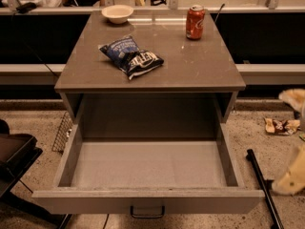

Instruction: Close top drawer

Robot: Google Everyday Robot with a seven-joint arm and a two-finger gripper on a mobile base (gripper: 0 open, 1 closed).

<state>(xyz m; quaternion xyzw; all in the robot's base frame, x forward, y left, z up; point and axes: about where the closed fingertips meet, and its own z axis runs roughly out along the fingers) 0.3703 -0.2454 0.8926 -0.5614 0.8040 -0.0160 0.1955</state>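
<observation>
The top drawer (147,200) is pulled far out toward me from the grey-beige cabinet (200,70). Its inside is empty, and its flat front carries a small dark handle (147,213) at the bottom of the view. The lower drawers are hidden beneath it. My gripper (289,179) shows only as a blurred cream shape at the right edge, low beside the drawer's right front corner and apart from it. Another cream part of the arm (293,98) sits higher on the right edge.
On the cabinet top lie a blue chip bag (131,57), a red soda can (195,22) and a white bowl (117,13). A black pole (259,185) and a wrapper (281,125) lie on the floor right. A black object (14,156) and wire rack (62,132) stand left.
</observation>
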